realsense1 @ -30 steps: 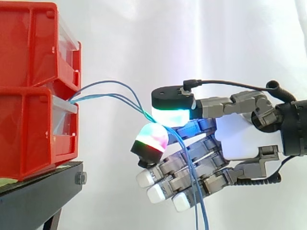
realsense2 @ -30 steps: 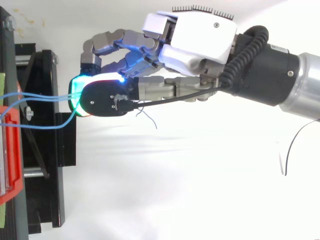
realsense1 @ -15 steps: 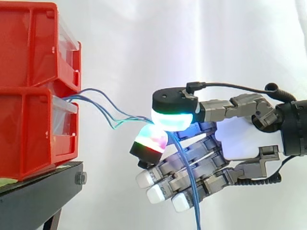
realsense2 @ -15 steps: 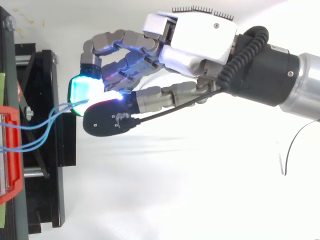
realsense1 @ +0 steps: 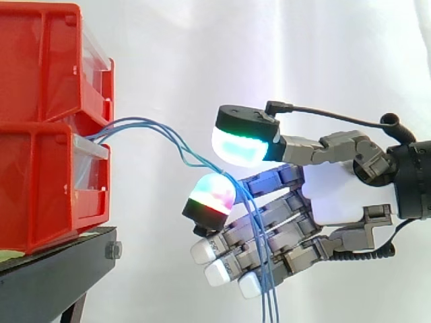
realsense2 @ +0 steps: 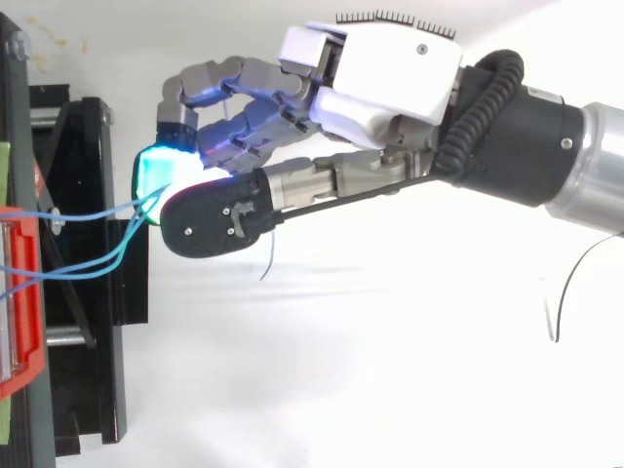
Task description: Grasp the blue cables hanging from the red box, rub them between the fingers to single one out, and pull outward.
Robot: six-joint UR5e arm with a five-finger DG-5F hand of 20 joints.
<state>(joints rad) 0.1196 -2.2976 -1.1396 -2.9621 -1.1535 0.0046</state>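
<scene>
two red bins sit stacked at the left of the side view on a black stand, before a white curtain. the blue cables come out from between the bins, arch up and to the right, then slope down toward the hand at centre right. there they pass through a narrow gap between the thumb pad, glowing cyan and green, and a fingertip pad glowing pink and green. they lie on that lower pad in a loose pinch, then hang straight down across the curled white-tipped fingers to the bottom edge. half a second ago the thumb pad sat lower and closer over the fingertip pad; now it is raised and tilted, so the gap is a little wider. the cables then had a kinked sag between bin and hand; now they run in a smoother, higher arc. in the top view the cables reach from the bins at the left edge to the pads, and the thumb has swung further across the fingertip pad than before, with a thin loose end now showing just below it. the bins, the stand and the curled fingers are where they were.
</scene>
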